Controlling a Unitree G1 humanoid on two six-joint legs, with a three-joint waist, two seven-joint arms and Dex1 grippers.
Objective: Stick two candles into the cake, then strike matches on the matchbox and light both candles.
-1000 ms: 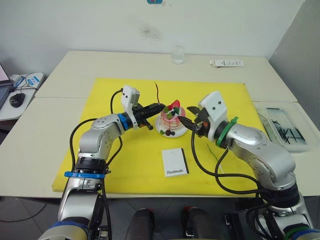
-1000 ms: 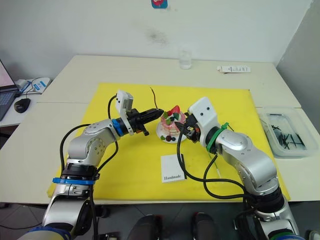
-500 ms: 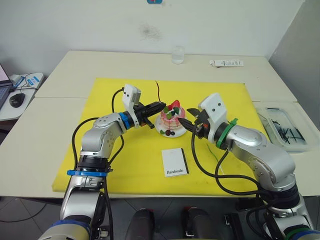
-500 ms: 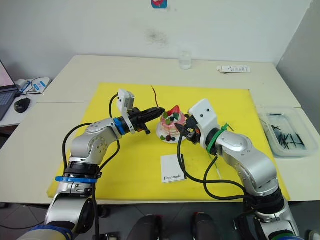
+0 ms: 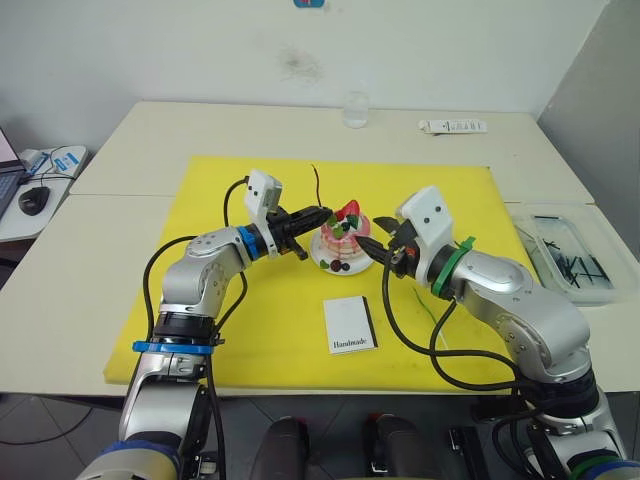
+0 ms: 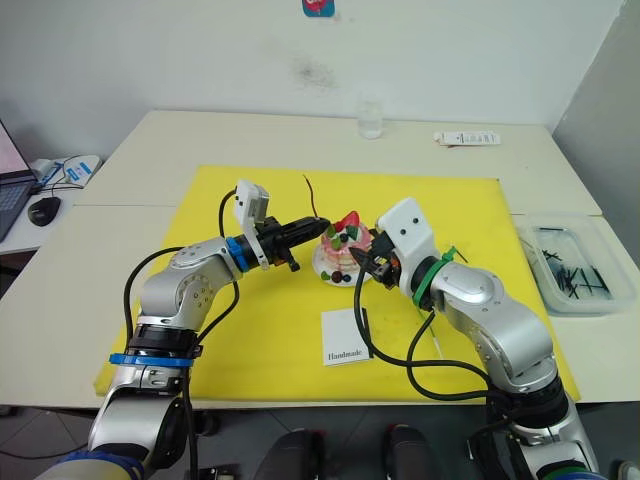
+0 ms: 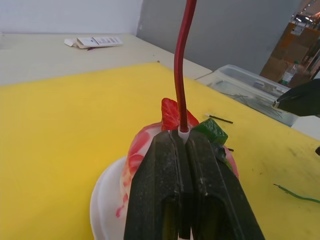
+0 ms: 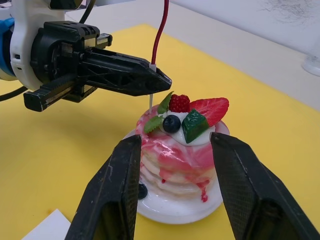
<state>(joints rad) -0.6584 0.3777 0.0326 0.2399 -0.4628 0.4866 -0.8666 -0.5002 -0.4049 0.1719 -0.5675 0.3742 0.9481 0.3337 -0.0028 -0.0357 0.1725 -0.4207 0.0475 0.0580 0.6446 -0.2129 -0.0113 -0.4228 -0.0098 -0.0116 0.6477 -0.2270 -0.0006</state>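
Left tool (image 8: 159, 79) is pressed together on the white end of the thin dark-red wire-like candle (image 7: 182, 65), stem rising upright out of the jaws. Its white pin tip hangs just above the 9 o'clock edge of the small round pink layered cake (image 8: 181, 140), not yet in, as far as I can tell.

Right tool (image 8: 175, 197) is part open, fingers either side of the cake's 3 o'clock side, holding nothing. I can't tell if it touches the white plate (image 8: 170, 211).

The cake sits on that plate mid-way across the yellow rectangular mat (image 5: 260, 320) on the counter. The flat white matchbox with "Handmade" lettering (image 5: 351, 325) lies at the cake's 6 o'clock, well apart. The thin green wire-like candle (image 7: 296, 193) lies flat on the mat near the right arm. Short dark matches (image 5: 578, 265) sit in a clear plastic tray (image 5: 604, 293) far out at 3 o'clock.

Risks from here, my read:
- Pin is at the cake's rim, not the centre. A push down could skid off the glossy side or tip the cake on its plate.
- Candle is long and thin, gripped only at the base. Off-axis force probably bends it or twists it in the jaws.
- If the right tool isn't bracing the plate, the whole thing likely slides toward 3 o'clock.
- The strawberry and berry topping (image 8: 192, 112) crowds the top, so there's little free spot for the pin.
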